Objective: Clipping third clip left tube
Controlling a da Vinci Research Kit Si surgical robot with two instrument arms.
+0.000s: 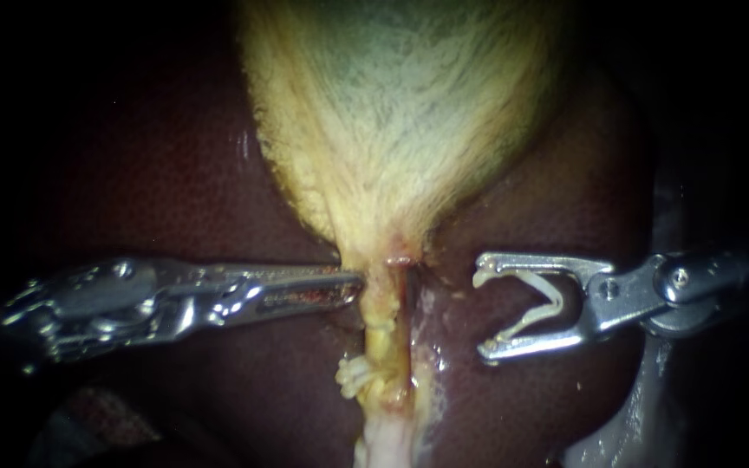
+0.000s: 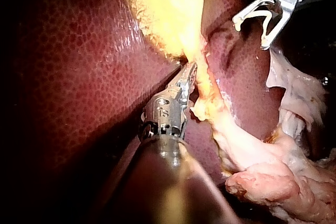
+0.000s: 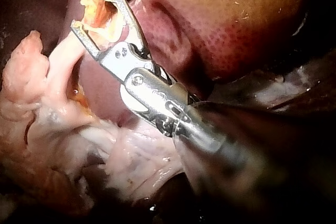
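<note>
The yellow-green gallbladder [image 1: 392, 113] narrows to a neck, and a yellow tube [image 1: 381, 325] runs down from it. White clips [image 1: 355, 374] sit on the tube's left side lower down. My left instrument [image 1: 353, 286] [image 2: 190, 74] comes in level from the left, its jaws shut on tissue at the tube's top, just under the neck. My right instrument [image 1: 480, 305] [image 2: 250, 35] [image 3: 93, 9] stands right of the tube and apart from it. Its jaws are wide and grip an open white clip [image 1: 535, 303] between them.
Dark red liver [image 1: 175, 191] lies on both sides of the gallbladder and the tube. Pale fatty tissue [image 2: 278, 182] hangs below the tube's lower end. A shiny wet surface [image 1: 635, 416] shows under my right instrument's shaft.
</note>
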